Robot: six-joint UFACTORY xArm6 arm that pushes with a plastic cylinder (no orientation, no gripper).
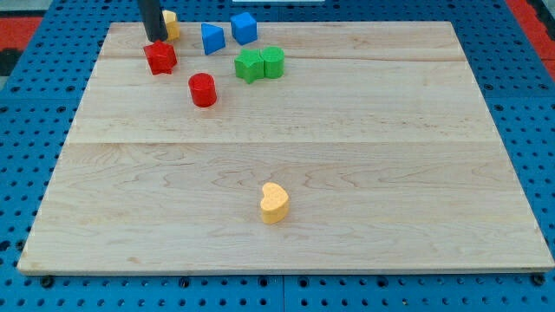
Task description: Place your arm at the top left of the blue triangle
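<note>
The blue triangle point(212, 38) stands near the view's top, left of centre, on the wooden board point(347, 173). My dark rod comes down from the top edge, and my tip point(156, 40) rests to the left of the blue triangle, just above the red star-shaped block point(160, 58). A yellow block point(172, 24) is partly hidden behind the rod. The blue cube point(244, 28) sits right of the triangle.
Two green blocks point(250, 65) point(273, 61) touch each other below the blue cube. A red cylinder point(203, 90) stands below the red star. A yellow heart-shaped block point(274, 203) sits alone towards the view's bottom. Blue pegboard surrounds the board.
</note>
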